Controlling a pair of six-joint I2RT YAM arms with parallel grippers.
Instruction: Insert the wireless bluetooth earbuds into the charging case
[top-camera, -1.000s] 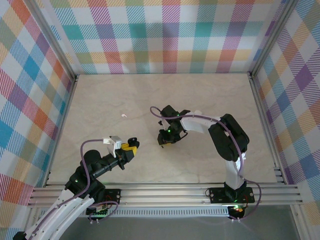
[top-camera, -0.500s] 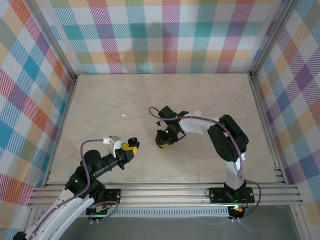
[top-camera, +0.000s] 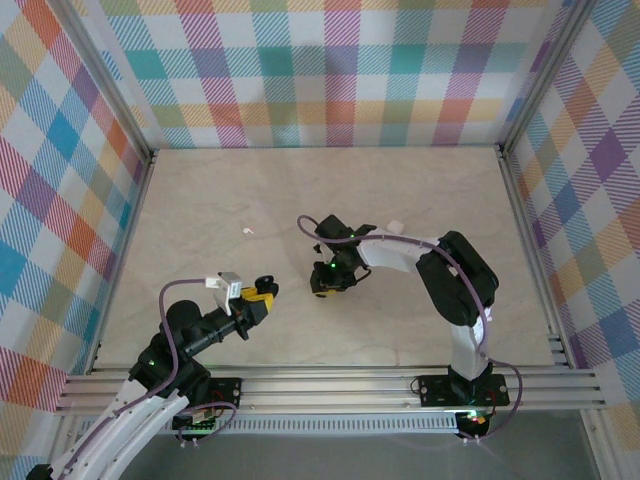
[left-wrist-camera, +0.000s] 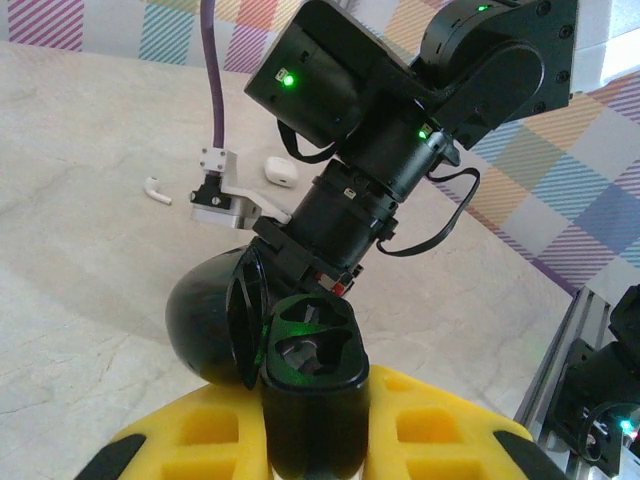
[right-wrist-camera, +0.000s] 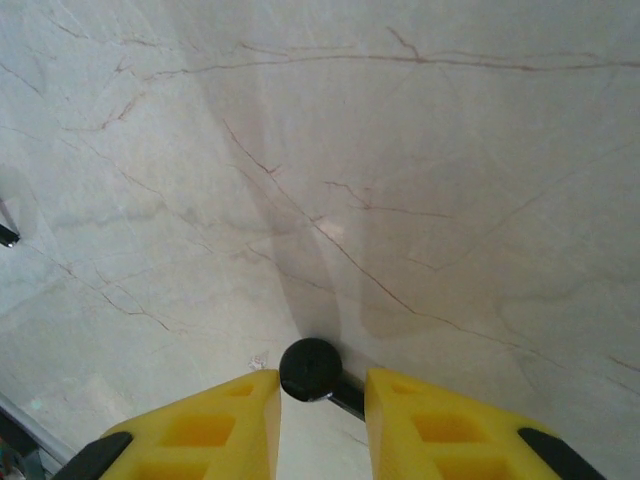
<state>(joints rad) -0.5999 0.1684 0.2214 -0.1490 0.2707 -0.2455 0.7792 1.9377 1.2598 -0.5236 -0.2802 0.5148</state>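
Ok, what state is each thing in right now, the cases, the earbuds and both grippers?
black charging case: lid open, wells look empty
black earbud: outside the case, on the table
white case: shut, on the table
white earbud: loose on the table
left gripper: shut on the black charging case
right gripper: part open around the black earbud

At the counter's (top-camera: 200, 200) centre the right tool (top-camera: 322, 288) points down. At its 9 o'clock, apart, the left tool (top-camera: 260, 292) bears the dark charging case (top-camera: 266, 281). A white speck (top-camera: 247, 232) lies at that tool's 12 o'clock.
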